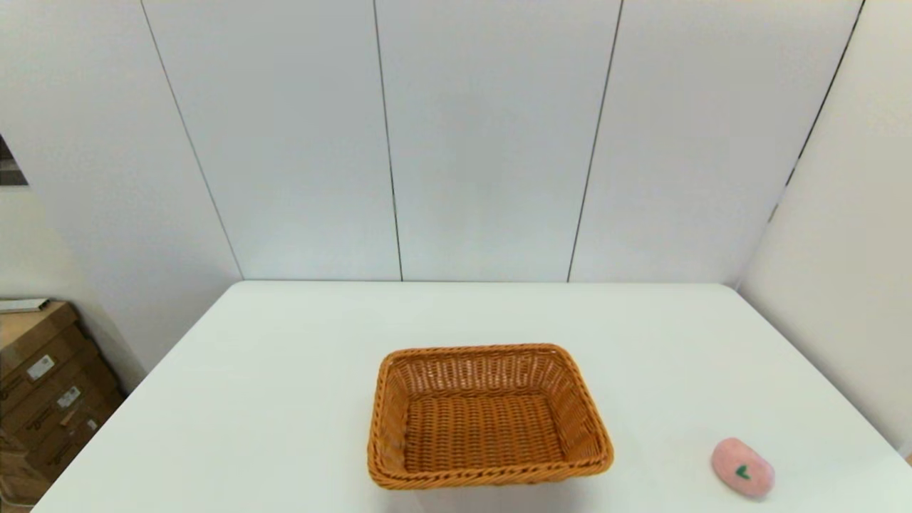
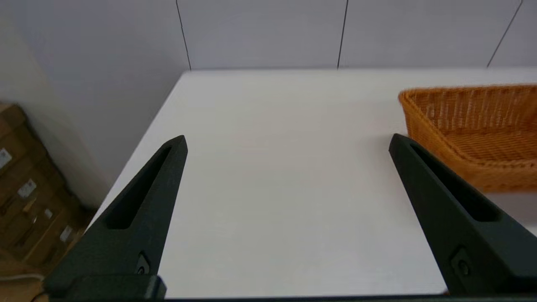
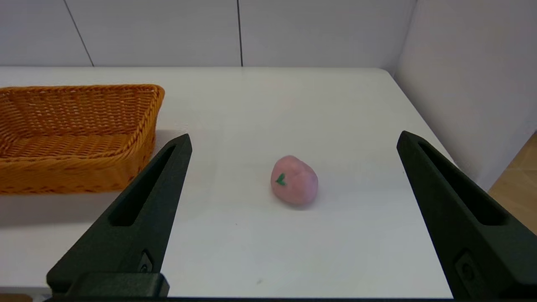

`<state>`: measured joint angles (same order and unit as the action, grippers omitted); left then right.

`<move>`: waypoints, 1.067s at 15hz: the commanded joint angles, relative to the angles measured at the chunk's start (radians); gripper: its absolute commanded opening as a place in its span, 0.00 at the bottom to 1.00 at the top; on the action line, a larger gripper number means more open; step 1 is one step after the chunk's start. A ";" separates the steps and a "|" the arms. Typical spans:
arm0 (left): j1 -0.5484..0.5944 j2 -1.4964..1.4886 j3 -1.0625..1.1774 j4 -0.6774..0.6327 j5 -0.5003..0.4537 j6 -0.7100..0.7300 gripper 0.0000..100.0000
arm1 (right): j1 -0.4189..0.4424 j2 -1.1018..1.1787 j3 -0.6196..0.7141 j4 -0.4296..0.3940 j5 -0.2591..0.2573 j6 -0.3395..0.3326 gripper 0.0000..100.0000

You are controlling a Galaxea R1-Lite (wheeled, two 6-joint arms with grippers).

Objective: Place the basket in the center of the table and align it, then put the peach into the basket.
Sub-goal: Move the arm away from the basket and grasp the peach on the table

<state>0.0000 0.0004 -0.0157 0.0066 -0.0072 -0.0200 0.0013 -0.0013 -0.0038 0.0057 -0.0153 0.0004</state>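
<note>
Basket of orange-brown wicker is sitting on the white table, near the front edge at about six o'clock from the table's middle, its long sides lying square to that edge. Pink peach is lying on the table at about four o'clock, well apart from the basket. Left gripper is hovering wide open over bare table, holding nothing. Right gripper is hovering wide open, holding nothing, with the peach ahead between its fingers.
</note>
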 commanded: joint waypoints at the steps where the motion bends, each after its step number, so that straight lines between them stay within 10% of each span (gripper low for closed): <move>1: 0.000 -0.002 0.013 -0.005 0.004 -0.006 1.00 | 0.000 0.003 -0.044 0.005 0.003 -0.002 1.00; 5: 0.000 -0.002 0.013 -0.005 0.018 -0.006 1.00 | 0.000 0.257 -0.291 0.178 0.012 -0.002 1.00; 16: 0.000 -0.002 0.013 -0.005 0.018 0.005 1.00 | -0.003 1.294 -0.332 0.010 -0.005 -0.128 1.00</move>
<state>0.0000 -0.0009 -0.0028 0.0013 0.0111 -0.0164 0.0017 0.8802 -0.3170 0.1013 -0.0134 -0.1091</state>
